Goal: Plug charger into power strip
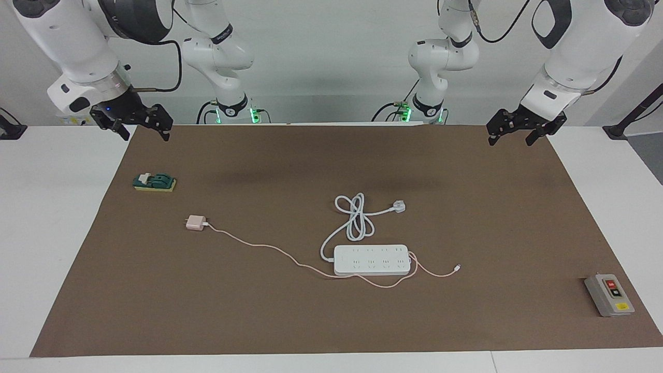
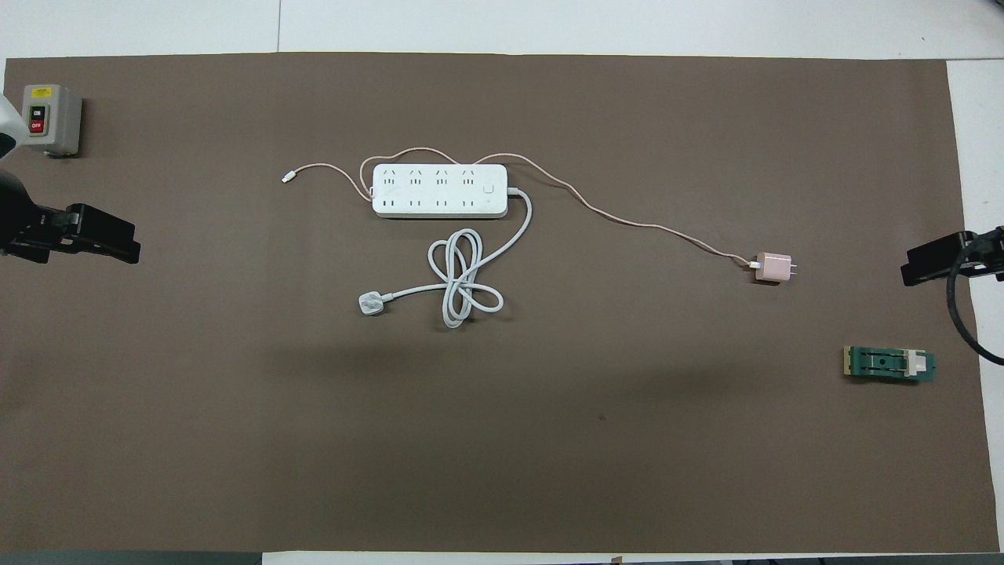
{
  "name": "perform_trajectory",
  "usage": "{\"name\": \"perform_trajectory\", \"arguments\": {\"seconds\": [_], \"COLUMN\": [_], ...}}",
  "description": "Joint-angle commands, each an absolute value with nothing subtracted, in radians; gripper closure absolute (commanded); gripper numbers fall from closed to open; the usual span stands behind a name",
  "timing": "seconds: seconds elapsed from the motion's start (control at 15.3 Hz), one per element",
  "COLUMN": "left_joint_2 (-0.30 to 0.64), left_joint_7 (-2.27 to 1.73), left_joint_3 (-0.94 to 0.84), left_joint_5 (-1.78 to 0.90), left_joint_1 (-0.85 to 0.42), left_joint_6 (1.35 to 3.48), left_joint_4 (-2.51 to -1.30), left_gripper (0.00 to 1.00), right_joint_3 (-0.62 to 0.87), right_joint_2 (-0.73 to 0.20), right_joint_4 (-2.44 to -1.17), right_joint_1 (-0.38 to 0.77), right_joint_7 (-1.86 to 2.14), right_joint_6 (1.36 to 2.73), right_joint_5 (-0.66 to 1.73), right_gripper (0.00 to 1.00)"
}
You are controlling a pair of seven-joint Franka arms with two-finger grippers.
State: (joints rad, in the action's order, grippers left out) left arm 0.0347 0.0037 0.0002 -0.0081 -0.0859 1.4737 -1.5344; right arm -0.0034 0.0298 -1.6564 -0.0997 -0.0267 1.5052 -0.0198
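Brown mat (image 1: 466, 207): charger (image 1: 195, 223) unplugged, apart from power strip (image 1: 371, 259). Left hand (image 1: 524, 130), right hand (image 1: 135, 123) raised, fingers apart, empty.

Count on brown mat (image 1: 466, 321): one pink charger (image 1: 195, 223); one white power strip (image 1: 371, 259), carrying one three-pin plug (image 1: 398, 206) on its cord; one grey button box (image 1: 609, 295); one green switch block (image 1: 154, 182). Grippers: two, left gripper (image 1: 518, 133) and right gripper (image 1: 135, 127).

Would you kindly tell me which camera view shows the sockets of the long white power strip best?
The overhead view: the long flat white power strip is seen straight down, both socket rows distinct. The facing view shows the strip slantwise, its sockets foreshortened and fainter.
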Motion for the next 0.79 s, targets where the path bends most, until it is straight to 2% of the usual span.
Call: {"name": "perform_trajectory", "arguments": {"seconds": [0.0, 0.26, 0.46, 0.72], "left_joint_2": [0.003, 0.003, 0.003, 0.003], "left_joint_7": [0.011, 0.011, 0.011, 0.011], "left_joint_3": [-0.009, -0.009, -0.008, -0.008], "left_joint_5": [0.012, 0.011, 0.011, 0.011], "left_joint_1": [-0.077, -0.077, -0.077, -0.077], "left_joint_6": [1.474, 1.474, 1.474, 1.474], "left_joint_4": [-1.568, -1.568, -1.568, -1.566], "left_gripper": [0.0, 0.0, 0.0, 0.0], "right_joint_3": [0.008, 0.008, 0.008, 0.006], "right_joint_2": [0.06, -0.035, -0.092, -0.176], "right_joint_4": [-1.758, -1.787, -1.873, -1.896], "right_joint_1": [-0.152, -0.224, -0.282, -0.285], "right_joint_7": [-0.235, -0.503, -0.647, -0.796], "right_joint_6": [1.58, 1.626, 1.759, 1.859], "right_joint_5": [0.046, 0.196, 0.374, 0.483], "right_gripper": [0.0, 0.0, 0.0, 0.0]}}
